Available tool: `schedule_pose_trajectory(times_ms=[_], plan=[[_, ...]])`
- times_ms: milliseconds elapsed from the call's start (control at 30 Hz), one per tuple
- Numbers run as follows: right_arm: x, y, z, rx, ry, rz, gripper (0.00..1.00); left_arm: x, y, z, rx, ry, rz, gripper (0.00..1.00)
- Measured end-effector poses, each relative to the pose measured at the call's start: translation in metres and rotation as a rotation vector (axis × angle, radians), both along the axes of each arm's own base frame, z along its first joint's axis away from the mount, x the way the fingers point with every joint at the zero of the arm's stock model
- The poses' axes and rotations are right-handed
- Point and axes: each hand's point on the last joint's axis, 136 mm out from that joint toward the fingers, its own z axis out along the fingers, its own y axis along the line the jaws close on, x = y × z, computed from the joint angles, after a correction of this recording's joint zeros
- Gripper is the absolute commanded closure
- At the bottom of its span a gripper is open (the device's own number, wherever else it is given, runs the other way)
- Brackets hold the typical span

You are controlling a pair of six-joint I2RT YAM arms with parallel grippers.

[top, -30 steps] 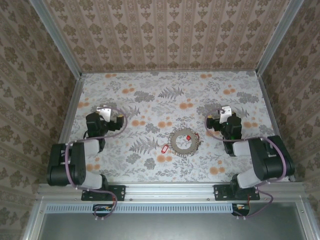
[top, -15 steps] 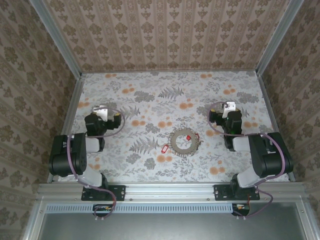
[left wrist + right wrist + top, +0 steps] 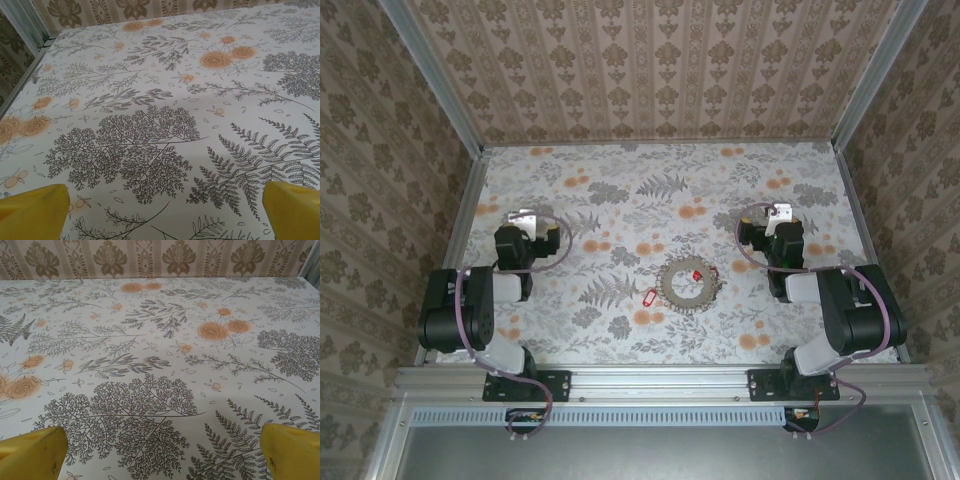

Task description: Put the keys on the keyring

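both spread wide, empty: left gripper point(image 3: 165, 212), right gripper point(image 3: 162, 452). pickup not begun; nxt: reach red key point(image 3: 649, 297), 8 o'clock of keyring point(image 3: 668, 288).

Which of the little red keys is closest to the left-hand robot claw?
The red key lying just outside the keyring, on its left side. The other red key sits inside the loop, farther from the left gripper.

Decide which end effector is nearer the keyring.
Right. The right end effector sits beyond and right of the keyring; the left end effector is farther off, beyond and left.
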Motion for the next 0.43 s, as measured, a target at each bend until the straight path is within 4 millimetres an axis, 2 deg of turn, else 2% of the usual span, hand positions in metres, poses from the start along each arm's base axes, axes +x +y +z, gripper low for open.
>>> schedule_pose_trajectory(times_ms=[433], plan=[[0.0,0.0001,0.0,0.0,0.0,0.0,0.0,0.0001,0.0014,0.0,0.003,0.0,0.007,0.0]])
